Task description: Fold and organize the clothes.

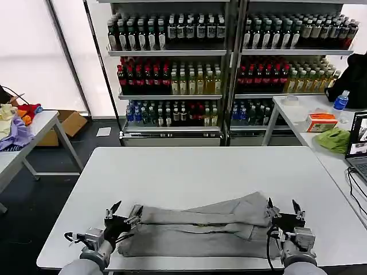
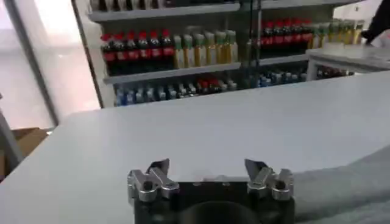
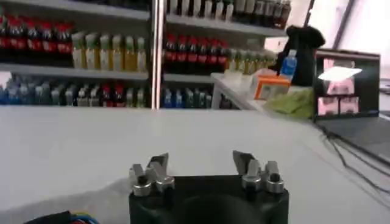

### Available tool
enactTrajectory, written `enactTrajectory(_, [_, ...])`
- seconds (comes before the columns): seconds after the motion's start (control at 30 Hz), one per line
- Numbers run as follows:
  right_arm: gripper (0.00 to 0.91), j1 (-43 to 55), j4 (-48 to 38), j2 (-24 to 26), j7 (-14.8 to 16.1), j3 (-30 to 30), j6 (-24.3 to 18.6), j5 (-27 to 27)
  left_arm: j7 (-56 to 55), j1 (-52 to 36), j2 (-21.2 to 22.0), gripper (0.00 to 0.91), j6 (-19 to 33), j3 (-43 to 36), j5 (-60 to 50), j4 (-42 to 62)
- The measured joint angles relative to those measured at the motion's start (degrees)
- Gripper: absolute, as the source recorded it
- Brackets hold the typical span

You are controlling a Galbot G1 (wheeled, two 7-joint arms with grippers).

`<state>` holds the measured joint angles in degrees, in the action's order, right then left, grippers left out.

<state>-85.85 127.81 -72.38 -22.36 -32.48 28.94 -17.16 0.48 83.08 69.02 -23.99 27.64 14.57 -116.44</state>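
Shirt [image 1: 198, 229] lies on the table [image 1: 195, 172], folded into 1 long strip; crosswise folds remain. Left gripper [image 1: 123, 213] and right gripper [image 1: 284, 211] flank it, jaws spread, holding nothing.

the light grey shirt [image 1: 198, 228] lay folded into a long flat band across the near part of the white table, running from side to side. overlapping layers met along a lengthwise seam at its middle, and its far right corner rose in a loose, rumpled flap.
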Motion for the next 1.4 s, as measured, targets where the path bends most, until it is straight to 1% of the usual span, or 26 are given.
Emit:
enactTrajectory(0.57, [0.907,0.0,2.8,0.2,-0.8,0.2,-0.4,-0.8,-1.3,3.7,5.2,0.907,-2.1,1.6,1.9,-0.9])
enactTrajectory(0.6, [0.907,0.0,3.0,0.3,-0.8,0.2,-0.4,-0.8,-1.3,3.8,5.3,0.877,-2.1,1.7,2.0,-0.7])
enactTrajectory(0.63, [0.907,0.0,3.1,0.3,-0.8,0.3,-0.4,-0.9,-1.4,3.8,5.4,0.826,-2.2,1.9,2.1,-0.6])
enactTrajectory(0.67, [0.907,0.0,3.2,0.3,-0.8,0.3,-0.4,-0.9,-1.4,3.9,5.5,0.736,-2.2,2.0,2.2,-0.4])
enactTrajectory(0.7, [0.907,0.1,3.2,0.3,-0.8,0.3,-0.4,-0.9,-1.4,4.0,5.7,0.695,-2.2,2.1,2.3,-0.2])
enactTrajectory(0.73, [0.907,0.1,3.3,0.3,-0.8,0.4,-0.4,-0.9,-1.3,4.2,5.8,0.554,-2.3,2.2,2.3,0.0])
enactTrajectory(0.77, [0.907,0.2,3.4,0.3,-0.8,0.4,-0.4,-0.9,-1.2,4.3,5.8,0.464,-2.3,2.3,2.3,0.1])
enactTrajectory(0.8, [0.907,0.3,3.4,0.3,-0.9,0.4,-0.4,-0.9,-1.1,4.4,5.9,0.232,-2.3,2.4,2.3,0.3])
enactTrajectory(0.83, [0.907,0.4,3.4,0.2,-0.9,0.4,-0.4,-1.0,-1.0,4.6,5.9,0.04,-2.3,2.4,2.3,0.5])
enactTrajectory(0.87, [0.907,0.5,3.4,0.2,-0.9,0.4,-0.4,-1.0,-0.9,4.7,6.0,0.01,-2.3,2.4,2.3,0.6])
enactTrajectory(0.9, [0.907,0.6,3.4,0.2,-0.9,0.4,-0.4,-1.0,-0.7,4.9,6.0,0.0,-2.4,2.3,2.1,0.6])
enactTrajectory(1.2, [0.907,1.1,3.2,0.3,-1.1,0.4,-0.5,-1.2,1.2,6.0,7.0,0.0,-1.8,1.6,0.7,0.9])
enactTrajectory(1.4, [0.907,2.0,2.7,0.4,-1.3,0.6,-0.3,-1.2,2.1,6.4,6.9,0.0,-1.0,1.8,1.0,0.7])
